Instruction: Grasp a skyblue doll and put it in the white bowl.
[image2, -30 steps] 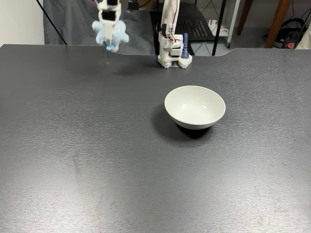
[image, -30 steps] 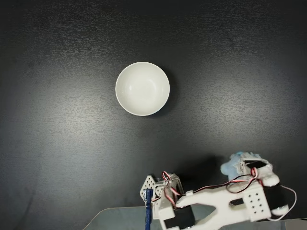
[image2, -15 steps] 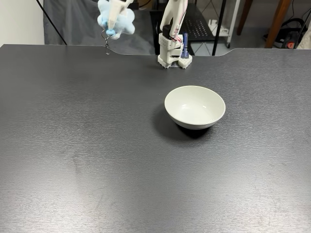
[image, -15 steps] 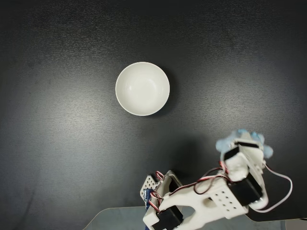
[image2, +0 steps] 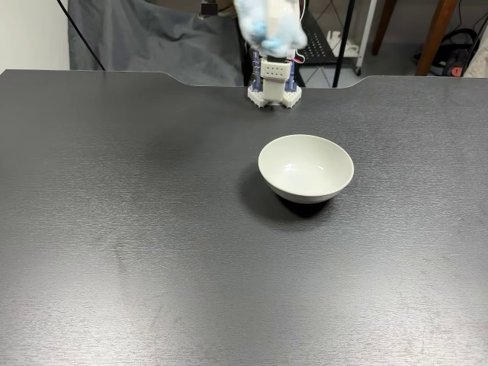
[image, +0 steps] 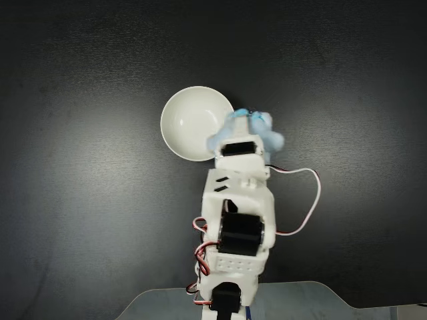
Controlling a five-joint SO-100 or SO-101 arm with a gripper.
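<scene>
The gripper (image: pixel 245 133) is pinching the skyblue doll (image: pixel 257 127), carried high above the dark table (image: pixel 80 220). Seen from above, the white bowl (image: pixel 187 123) lies just left of the pincer, its rim under the doll's edge, so a short leftward shift looks needed before letting go.

In a fixed view from above, the arm's white housing hides the gripper (image: pixel 241 133) fingers and much of the skyblue doll (image: pixel 252 127), which overlaps the white bowl's (image: pixel 190 123) rim; in the other, the doll (image2: pixel 268 27) is motion-blurred and cropped at top
</scene>
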